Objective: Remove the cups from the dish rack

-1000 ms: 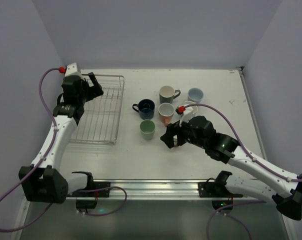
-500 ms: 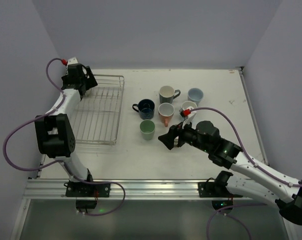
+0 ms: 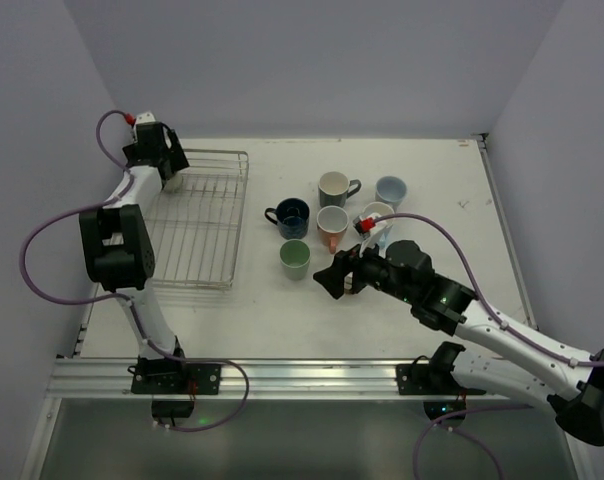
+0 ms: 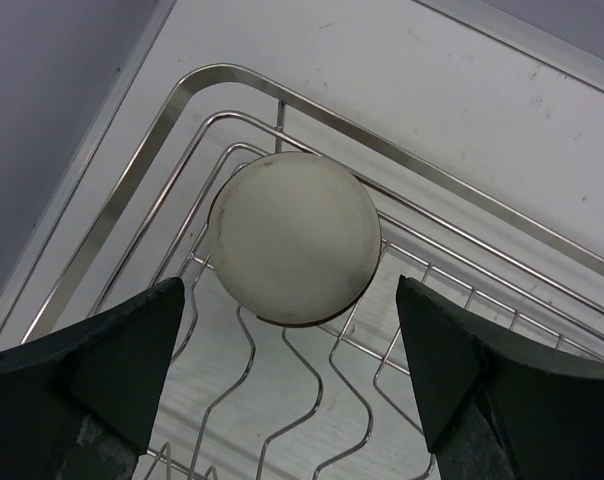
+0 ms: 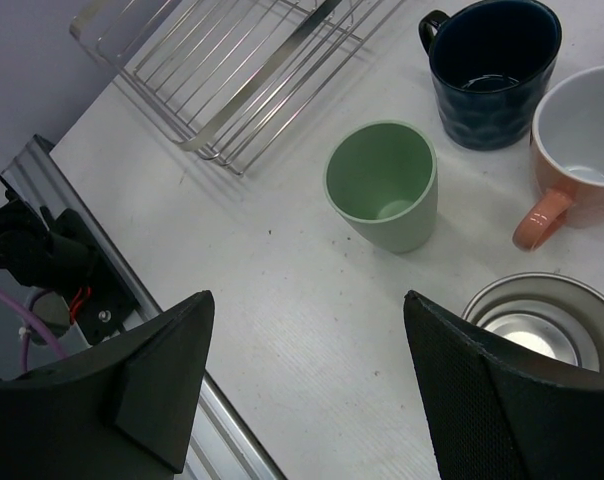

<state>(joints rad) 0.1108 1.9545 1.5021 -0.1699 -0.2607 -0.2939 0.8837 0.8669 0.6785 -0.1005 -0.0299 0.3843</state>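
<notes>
hovering spread, left claw [image 4: 292, 385] frames a round matte cup [image 4: 295, 237] in the wire rack [image 4: 182, 100]; right claw [image 5: 307, 375] spread.

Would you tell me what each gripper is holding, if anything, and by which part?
Nothing is held: the left gripper is open above an upturned cup; the right gripper is open and empty.

The white surface [image 3: 232, 310] carries the dish rack [image 3: 197, 225] at nine o'clock and the cups [image 3: 331, 226] clustered centrally, toward one o'clock.
</notes>
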